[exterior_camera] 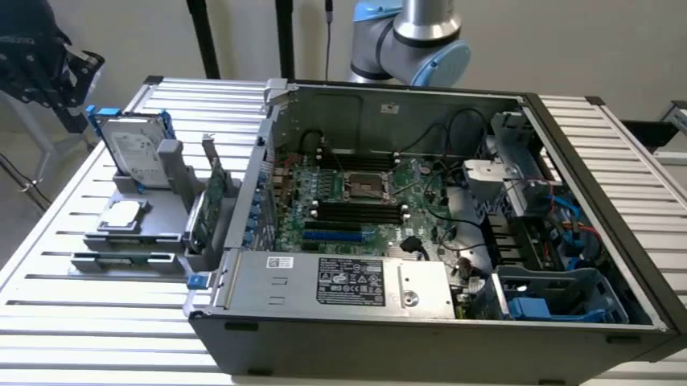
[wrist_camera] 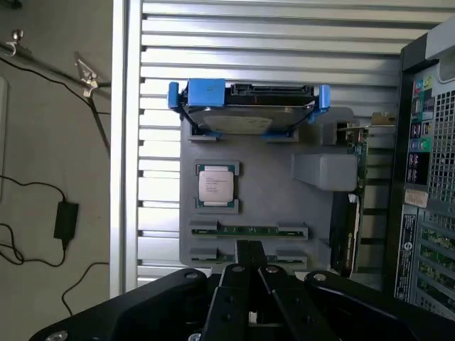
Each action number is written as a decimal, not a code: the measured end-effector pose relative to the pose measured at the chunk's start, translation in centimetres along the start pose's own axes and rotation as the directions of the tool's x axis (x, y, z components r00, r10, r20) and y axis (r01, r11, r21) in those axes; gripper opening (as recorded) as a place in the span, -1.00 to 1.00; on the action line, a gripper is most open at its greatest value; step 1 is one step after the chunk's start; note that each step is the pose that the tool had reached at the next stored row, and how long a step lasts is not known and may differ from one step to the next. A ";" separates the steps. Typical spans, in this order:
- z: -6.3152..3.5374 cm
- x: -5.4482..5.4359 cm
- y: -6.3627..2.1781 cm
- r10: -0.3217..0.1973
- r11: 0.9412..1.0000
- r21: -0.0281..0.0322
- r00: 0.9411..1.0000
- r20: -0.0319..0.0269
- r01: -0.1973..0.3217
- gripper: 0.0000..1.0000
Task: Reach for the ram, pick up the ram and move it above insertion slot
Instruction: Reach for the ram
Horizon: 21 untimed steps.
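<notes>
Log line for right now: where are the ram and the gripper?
ram: in gray holder slot, not picked up | gripper: over holder, nearest ram, no contact | stage: reach

You're working in a robotics lab or test workshop. A slatted aluminium bench (exterior_camera: 48,249) spans the exterior view, with an opened computer tower (exterior_camera: 429,338) at centre right and a grey parts fixture (exterior_camera: 140,229) at left. At top centre a blue-jointed robot arm (exterior_camera: 413,40) rises before a bare wall, with black stand legs (exterior_camera: 199,36) at upper left. The wrist view shows a power adapter (wrist_camera: 65,220) and cables on the floor.
</notes>
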<state>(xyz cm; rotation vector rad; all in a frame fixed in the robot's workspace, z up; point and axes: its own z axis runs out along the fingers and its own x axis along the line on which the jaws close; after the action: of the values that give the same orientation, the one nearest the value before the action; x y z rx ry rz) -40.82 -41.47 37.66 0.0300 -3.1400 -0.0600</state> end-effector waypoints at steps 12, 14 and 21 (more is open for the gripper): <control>0.64 -1.0 -3.68 0.000 1.000 0.000 1.000 0.000 0.000 -0.79; 0.98 -1.1 -4.64 0.000 1.000 0.000 1.000 0.000 0.000 -0.79; 2.13 -1.6 -6.58 0.000 1.000 0.000 1.000 0.000 0.000 -0.79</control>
<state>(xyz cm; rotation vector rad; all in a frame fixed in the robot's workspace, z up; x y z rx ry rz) -39.14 -47.93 35.28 0.0304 -3.1401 -0.0603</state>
